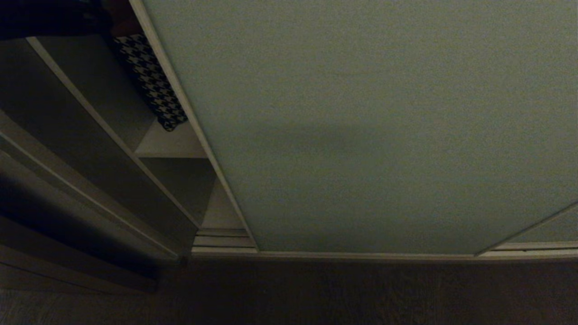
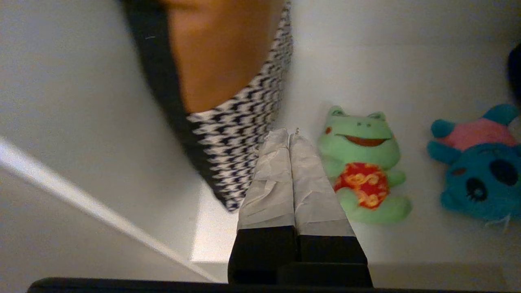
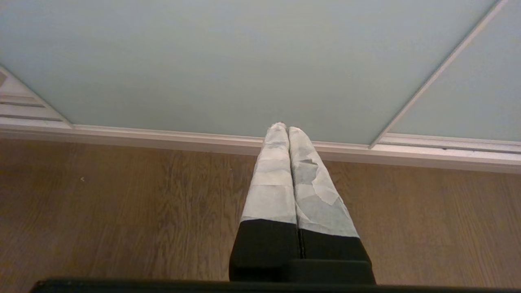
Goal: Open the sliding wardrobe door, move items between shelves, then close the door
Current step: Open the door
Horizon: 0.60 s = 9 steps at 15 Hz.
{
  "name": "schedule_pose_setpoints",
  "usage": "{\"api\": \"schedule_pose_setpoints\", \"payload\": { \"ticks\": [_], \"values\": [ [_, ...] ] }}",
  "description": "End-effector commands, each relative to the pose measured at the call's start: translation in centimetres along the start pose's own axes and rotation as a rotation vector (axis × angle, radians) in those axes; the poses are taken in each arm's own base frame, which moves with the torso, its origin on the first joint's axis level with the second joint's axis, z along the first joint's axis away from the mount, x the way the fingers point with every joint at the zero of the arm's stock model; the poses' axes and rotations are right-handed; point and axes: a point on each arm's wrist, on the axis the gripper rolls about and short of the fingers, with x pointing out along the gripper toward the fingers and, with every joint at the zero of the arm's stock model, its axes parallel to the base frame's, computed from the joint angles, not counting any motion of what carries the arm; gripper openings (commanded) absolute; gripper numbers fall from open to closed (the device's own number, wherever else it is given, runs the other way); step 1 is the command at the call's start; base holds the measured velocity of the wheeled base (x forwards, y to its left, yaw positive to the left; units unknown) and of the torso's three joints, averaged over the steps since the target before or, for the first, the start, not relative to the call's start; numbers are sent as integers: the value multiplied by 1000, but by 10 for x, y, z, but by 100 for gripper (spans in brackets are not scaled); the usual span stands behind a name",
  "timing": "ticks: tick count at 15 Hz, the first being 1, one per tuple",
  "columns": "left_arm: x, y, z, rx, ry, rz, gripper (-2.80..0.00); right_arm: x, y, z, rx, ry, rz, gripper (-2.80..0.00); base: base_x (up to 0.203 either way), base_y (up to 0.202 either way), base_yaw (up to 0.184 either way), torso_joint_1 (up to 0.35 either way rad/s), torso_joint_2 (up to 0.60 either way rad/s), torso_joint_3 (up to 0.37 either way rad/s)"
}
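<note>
The sliding wardrobe door [image 1: 384,126] is a pale grey-green panel, slid aside so that a gap at its left edge shows the white shelves [image 1: 174,144]. In the left wrist view a green frog [image 2: 362,167] with a red patterned belly and a blue creature [image 2: 480,171] with a pink back sit side by side on a white shelf [image 2: 427,244]. My left gripper [image 2: 288,132] is shut and empty, its tips pointing between the frog and a houndstooth cushion [image 2: 240,130]. My right gripper [image 3: 283,127] is shut and empty, low before the door [image 3: 228,61].
The black-and-white houndstooth cushion [image 1: 151,81] leans in the gap, with an orange-brown object [image 2: 215,53] and a black strap [image 2: 154,69] against it. Silvery rails [image 1: 223,239] run along the wardrobe's base. Brown wood floor [image 3: 122,211] lies in front.
</note>
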Motion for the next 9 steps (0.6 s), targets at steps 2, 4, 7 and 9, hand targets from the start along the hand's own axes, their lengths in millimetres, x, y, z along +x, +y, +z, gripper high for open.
{"api": "schedule_pose_setpoints", "payload": {
  "ticks": [2,4,7,9],
  "values": [
    [5,-18,0,0,6,0,-280,0,0,0,0,0,0,-280,0,0,0,0,0,0],
    [2,-29,2,-7,0,3,-280,0,0,0,0,0,0,-280,0,0,0,0,0,0],
    [-2,-43,3,-18,0,-22,-280,0,0,0,0,0,0,-280,0,0,0,0,0,0],
    [-5,-51,5,-26,-6,-57,-280,0,0,0,0,0,0,-280,0,0,0,0,0,0]
  ]
}}
